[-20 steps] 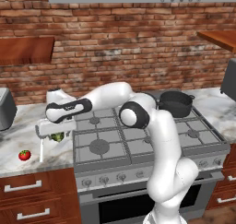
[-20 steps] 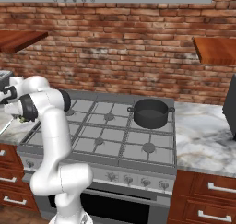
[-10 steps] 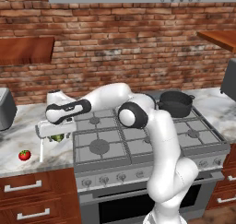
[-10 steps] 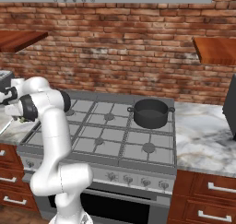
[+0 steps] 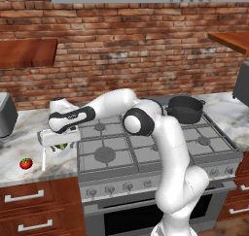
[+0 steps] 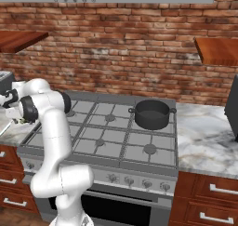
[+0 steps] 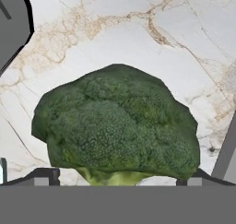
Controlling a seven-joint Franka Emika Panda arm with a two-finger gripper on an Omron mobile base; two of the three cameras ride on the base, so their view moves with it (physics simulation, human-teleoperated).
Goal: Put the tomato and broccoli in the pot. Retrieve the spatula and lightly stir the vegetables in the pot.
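Note:
My gripper [image 5: 59, 142] hangs low over the marble counter [image 5: 19, 147] left of the stove, open, with one finger on each side of the broccoli [image 5: 62, 146]. The dark green floret [image 7: 115, 131] sits close under the hand, between my open gripper's [image 7: 117, 177] dark tips and untouched. The red tomato [image 5: 26, 163] lies on the counter to the front left. A thin pale spatula [image 5: 43, 157] handle lies just left of the broccoli, and a grey part of the spatula [image 7: 227, 151] shows beside the floret. The dark pot [image 5: 185, 108] stands on the back right burner [image 6: 151, 113].
The stove [image 5: 146, 150] with its grates borders the broccoli on the right, and its dark corner [image 7: 11, 25] shows near the floret. A grey toaster [image 5: 6, 114] stands at the far left. The counter's front edge runs just below the tomato.

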